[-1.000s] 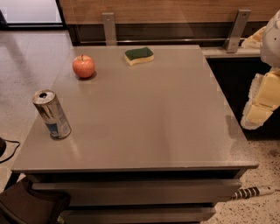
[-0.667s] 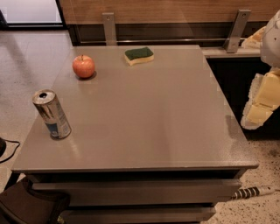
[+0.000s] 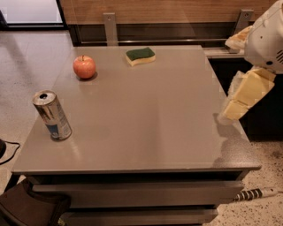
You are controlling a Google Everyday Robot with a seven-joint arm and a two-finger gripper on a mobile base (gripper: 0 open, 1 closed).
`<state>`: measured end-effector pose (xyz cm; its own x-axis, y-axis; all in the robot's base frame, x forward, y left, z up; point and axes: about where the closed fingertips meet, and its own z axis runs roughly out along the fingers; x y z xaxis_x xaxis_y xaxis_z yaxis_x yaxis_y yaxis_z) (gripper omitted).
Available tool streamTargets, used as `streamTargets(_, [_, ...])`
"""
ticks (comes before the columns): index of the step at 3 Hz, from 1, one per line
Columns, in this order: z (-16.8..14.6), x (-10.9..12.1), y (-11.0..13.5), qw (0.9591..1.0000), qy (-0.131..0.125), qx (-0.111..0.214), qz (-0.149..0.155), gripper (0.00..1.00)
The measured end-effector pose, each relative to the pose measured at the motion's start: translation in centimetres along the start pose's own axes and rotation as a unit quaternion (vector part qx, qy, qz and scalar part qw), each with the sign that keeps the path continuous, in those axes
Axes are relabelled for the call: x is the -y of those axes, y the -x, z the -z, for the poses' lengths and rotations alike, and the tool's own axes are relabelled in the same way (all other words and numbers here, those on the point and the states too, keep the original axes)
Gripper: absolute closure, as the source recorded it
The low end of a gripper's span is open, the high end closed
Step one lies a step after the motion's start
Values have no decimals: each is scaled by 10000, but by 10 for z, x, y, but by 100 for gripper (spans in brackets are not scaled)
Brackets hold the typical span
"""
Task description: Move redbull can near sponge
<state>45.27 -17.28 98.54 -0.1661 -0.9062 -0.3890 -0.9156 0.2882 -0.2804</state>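
1. Below the front edge of the tabletop [image 3: 146, 132], 2 drawer fronts [image 3: 137, 192] are seen. A dark bag [image 3: 26, 207] is placed on the floor under the front-left corner. A ribbed grey cable end [image 3: 254, 193] lies on the floor under the front-right corner.
2. The redbull can [image 3: 52, 115] is located upright at the left edge, closer to the front-left corner than to the far-left one. Its pull-tab top is turned toward the camera.
3. The gripper [image 3: 232, 112] is held over the right edge, about midway along it, and is tilted down toward the tabletop. It is well apart from the can. Nothing is seen in its hold, and it is wide open.
4. An apple [image 3: 84, 67] is set near the far-left corner, to the left of the line from can to sponge.
5. The sponge [image 3: 140, 56] is laid at the far edge, near its middle, green side up, well apart from the can.
6. Behind the far edge, 2 metal posts [image 3: 110, 26] are mounted before a wood panel [image 3: 168, 11].
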Motion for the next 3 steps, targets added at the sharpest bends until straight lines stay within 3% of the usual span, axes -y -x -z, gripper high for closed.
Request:
streamTargets(1, [-32, -18, 35, 9955, 48, 924, -183, 0])
streamTargets(2, [-64, -41, 51, 9860, 87, 1610, -434, 0])
streamTargets(3, [-92, -43, 71, 9700, -33, 2328, -692, 0])
